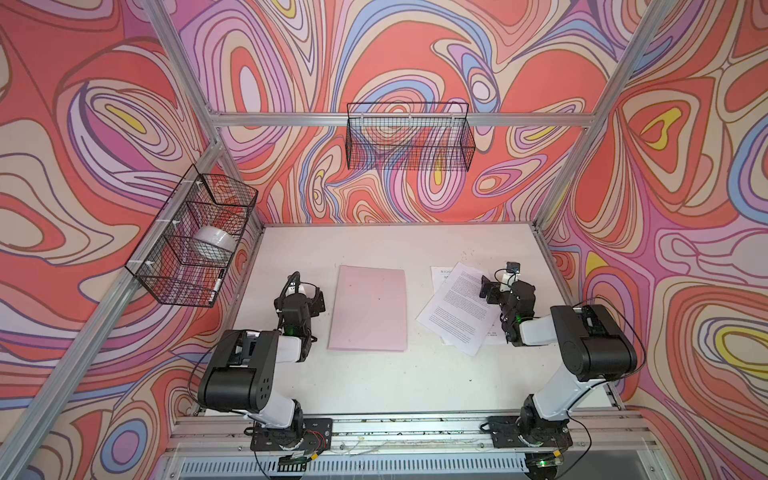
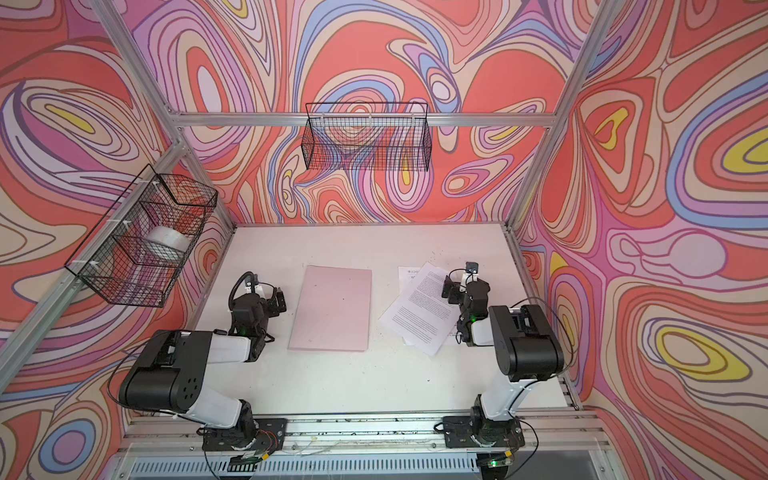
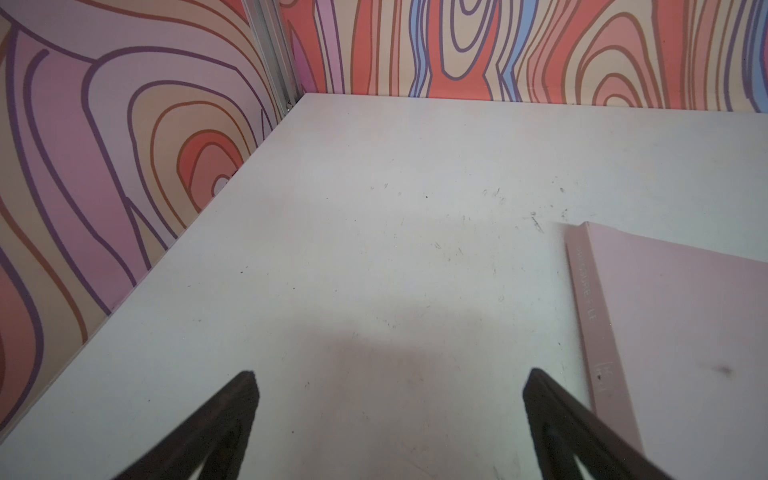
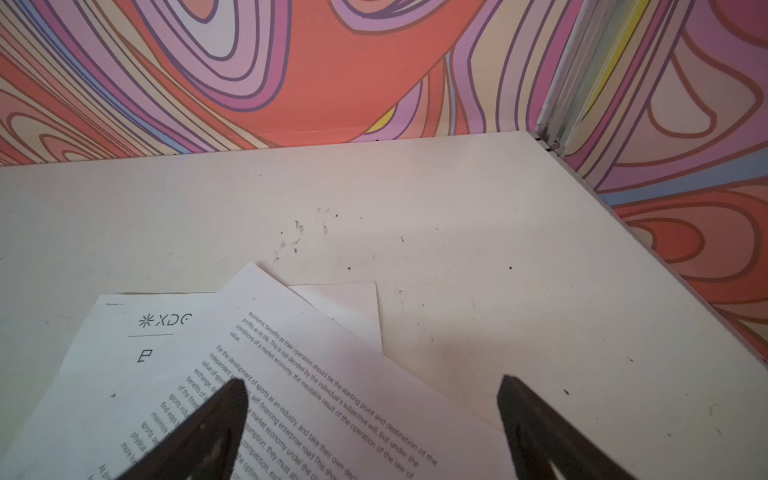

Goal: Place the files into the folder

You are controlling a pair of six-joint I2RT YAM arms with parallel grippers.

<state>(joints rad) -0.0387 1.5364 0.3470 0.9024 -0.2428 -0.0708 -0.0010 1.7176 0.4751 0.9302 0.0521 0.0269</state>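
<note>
My left arm and right arm are white tubes joined by black housings, each on a black base plate. Black cables loop alongside; green lights glow near the wrists. My fingers are dark tapered wedges.

The pale-pink folder lies closed and flat mid-table, only a narrow gap from the fanned, overlapping printed files to its right.

Lower files — headings overlapped, folder spine lettering too faint to read
</note>
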